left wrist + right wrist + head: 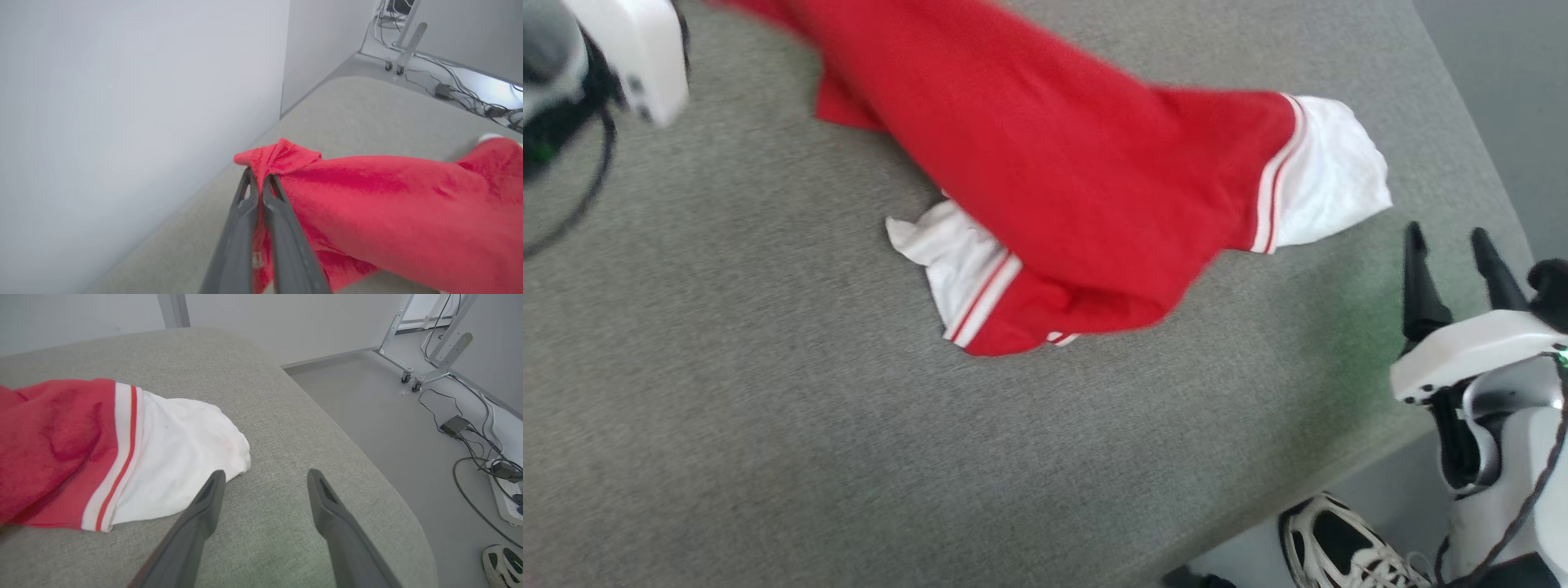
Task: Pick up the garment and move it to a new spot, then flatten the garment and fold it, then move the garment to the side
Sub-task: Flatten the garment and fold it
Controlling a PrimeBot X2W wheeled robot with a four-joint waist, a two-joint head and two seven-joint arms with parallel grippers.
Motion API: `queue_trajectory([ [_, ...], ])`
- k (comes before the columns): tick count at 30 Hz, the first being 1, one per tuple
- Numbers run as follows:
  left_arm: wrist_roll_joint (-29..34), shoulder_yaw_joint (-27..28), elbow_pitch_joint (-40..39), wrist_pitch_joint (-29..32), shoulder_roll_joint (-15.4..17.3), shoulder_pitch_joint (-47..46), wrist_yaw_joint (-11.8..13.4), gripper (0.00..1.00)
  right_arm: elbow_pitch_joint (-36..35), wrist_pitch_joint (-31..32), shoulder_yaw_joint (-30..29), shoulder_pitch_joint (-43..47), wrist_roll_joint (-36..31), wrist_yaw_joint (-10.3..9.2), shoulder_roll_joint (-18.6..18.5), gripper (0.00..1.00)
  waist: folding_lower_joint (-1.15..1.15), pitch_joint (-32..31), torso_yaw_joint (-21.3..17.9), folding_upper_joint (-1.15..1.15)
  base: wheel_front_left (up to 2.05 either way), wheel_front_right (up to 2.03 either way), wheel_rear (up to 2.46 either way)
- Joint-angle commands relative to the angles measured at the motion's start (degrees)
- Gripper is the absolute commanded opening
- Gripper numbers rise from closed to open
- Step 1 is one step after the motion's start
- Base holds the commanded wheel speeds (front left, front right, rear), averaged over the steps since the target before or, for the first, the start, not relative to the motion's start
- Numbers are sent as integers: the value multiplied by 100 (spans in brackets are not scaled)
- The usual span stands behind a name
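Observation:
The red garment (pixel 1054 171) stretches across the grey padded table (pixel 727 392), rising toward the upper left, with white cuff panels at the right (pixel 1339 184) and lower middle (pixel 947 253). In the left wrist view my left gripper (pixel 256 177) is shut on a bunched red edge of the garment (pixel 367 196), lifting it above the table beside a pale wall. My right gripper (pixel 1445 241) stands open at the table's right edge, nothing between its fingers; in the right wrist view the right gripper (pixel 265 477) sits just right of the white cuff (pixel 179 457).
The table's rounded right edge (pixel 388 486) drops to a grey floor with cables, a power strip (pixel 506 494) and a wheeled metal stand (pixel 412 375). A person's white-and-black shoe (pixel 1339 547) stands on the floor by the table's lower right corner.

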Motion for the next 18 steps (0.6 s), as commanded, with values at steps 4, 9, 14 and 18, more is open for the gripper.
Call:
queue_trajectory([
  [4, 288, -151, 631, -341, -347, -458, 6, 0, 213, -195, 237, -115, 240, -14, 20, 100, 0, 141, -219, 0, 0, 0, 0],
  [9, 355, -752, 1294, -306, -585, -607, 6, 0, 481, -418, 473, -155, 437, -14, 17, 100, 0, 207, -375, 0, 0, 0, 0],
  [14, 213, -1267, 1629, -312, -582, -557, 6, 100, 675, -555, 522, -224, 479, -14, 18, 100, 0, 206, -373, 0, 0, 0, 0],
  [18, -86, -1545, 1320, -171, -512, -512, 6, 100, 730, -606, 424, -212, 385, -14, 17, 100, 0, 63, -195, 0, 0, 0, 0],
])
